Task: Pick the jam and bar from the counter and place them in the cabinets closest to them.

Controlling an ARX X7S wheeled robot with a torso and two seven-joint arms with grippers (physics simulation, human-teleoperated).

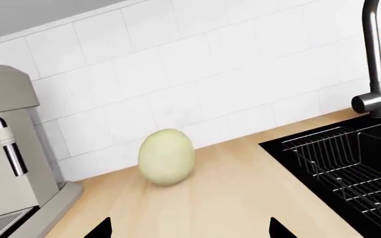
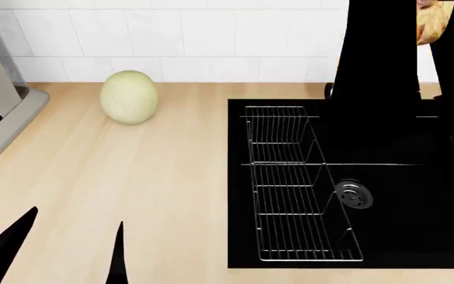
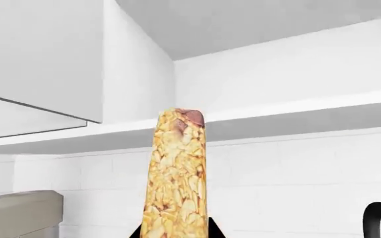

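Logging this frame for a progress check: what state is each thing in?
bar: upright, held in the right pincer, raised before an open cabinet
left pincer: open, empty, low over the counter
melon: resting on the counter by the wall
sink rack: empty
jam: not in view

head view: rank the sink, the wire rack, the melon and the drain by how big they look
1. sink, largest
2. wire rack
3. melon
4. drain, smallest
The sink is partly hidden by the dark arm, but it's clearly the biggest.
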